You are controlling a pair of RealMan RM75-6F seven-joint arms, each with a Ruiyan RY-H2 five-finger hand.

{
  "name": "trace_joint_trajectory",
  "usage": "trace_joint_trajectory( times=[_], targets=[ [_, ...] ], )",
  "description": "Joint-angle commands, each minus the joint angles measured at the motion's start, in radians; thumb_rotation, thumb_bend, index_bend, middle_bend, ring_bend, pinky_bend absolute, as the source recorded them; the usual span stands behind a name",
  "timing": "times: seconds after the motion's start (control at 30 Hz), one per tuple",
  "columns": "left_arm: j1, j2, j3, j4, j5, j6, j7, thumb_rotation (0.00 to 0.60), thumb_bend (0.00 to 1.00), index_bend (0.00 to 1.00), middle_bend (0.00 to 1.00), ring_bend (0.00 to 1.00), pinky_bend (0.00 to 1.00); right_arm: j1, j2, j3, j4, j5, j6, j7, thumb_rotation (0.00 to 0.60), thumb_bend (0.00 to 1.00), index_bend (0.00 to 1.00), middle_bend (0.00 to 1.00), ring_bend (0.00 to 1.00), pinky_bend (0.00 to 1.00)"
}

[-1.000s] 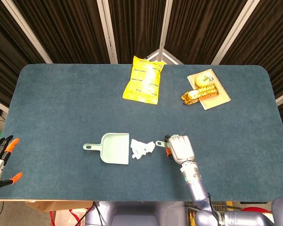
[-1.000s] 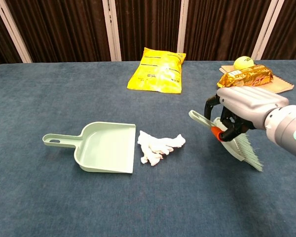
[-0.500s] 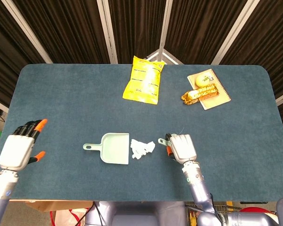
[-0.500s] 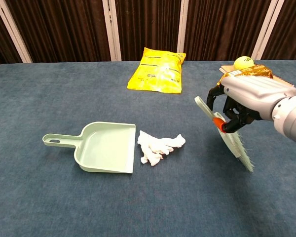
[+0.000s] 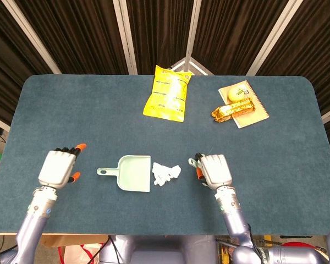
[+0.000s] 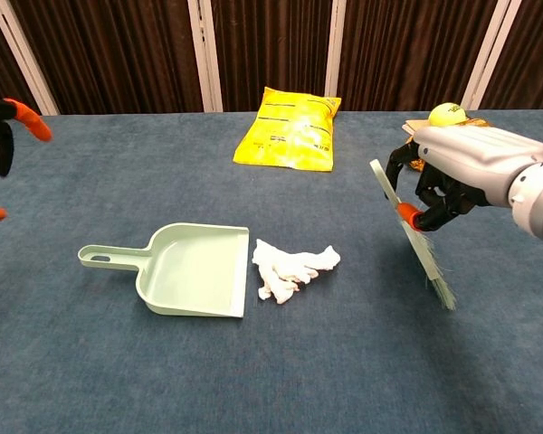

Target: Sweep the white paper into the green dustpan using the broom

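Gripping the broom [image 6: 414,232] by its handle w/ bristles angled down, the right robot hand [image 6: 462,172] holds it just right of the white paper [image 6: 291,267], prob. so a leftward stroke pushes the paper on. Paper lies on the worktop [image 5: 275,159] just short of the open lip of the green dustpan [image 6: 192,269], whose mouth faces it. Left robot hand [image 5: 59,167] hangs empty, fingers apart, near the pan's handle, likely to steady it.

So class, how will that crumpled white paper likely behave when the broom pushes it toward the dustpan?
The white paper looks thin and crumpled, so probably light and floppy: it may deform or snag rather than slide cleanly. It already lies close to the green dustpan lip, so a short push from the broom should suffice.
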Motion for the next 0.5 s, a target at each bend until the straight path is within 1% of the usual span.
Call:
trace_joint_trajectory(
  times=[0.03,0.1,0.17,0.33,0.5],
  targets=[
    [-0.047,-0.062,-0.014,-0.006,-0.097,-0.023,0.075,0.6,0.2,0.4,0.84,0.86,0.89,-0.002,0.005,-0.005,-0.005,-0.003,0.004,0.002,0.6,0.52,0.78,0.9,0.92,0.86],
    [-0.066,-0.089,-0.019,-0.007,-0.148,-0.021,0.116,0.6,0.21,0.42,0.91,0.93,0.97,-0.002,0.009,-0.008,-0.009,-0.007,0.005,0.002,0.6,0.52,0.78,0.9,0.92,0.86],
    [-0.078,-0.107,-0.021,-0.009,-0.189,-0.014,0.146,0.6,0.22,0.43,0.96,0.97,1.0,0.0,0.012,-0.007,-0.01,-0.007,0.004,0.002,0.6,0.52,0.78,0.9,0.92,0.86],
    [-0.11,-0.143,-0.029,-0.009,-0.316,-0.004,0.203,0.6,0.25,0.43,1.0,1.0,1.0,0.002,0.015,-0.013,-0.019,-0.01,0.009,-0.003,0.6,0.52,0.78,0.9,0.92,0.86],
    [-0.146,-0.176,-0.048,0.0,-0.422,0.003,0.21,0.6,0.29,0.44,1.0,1.0,1.0,0.003,0.012,-0.019,-0.021,-0.008,0.013,-0.007,0.6,0.52,0.78,0.9,0.92,0.86]
  ],
)
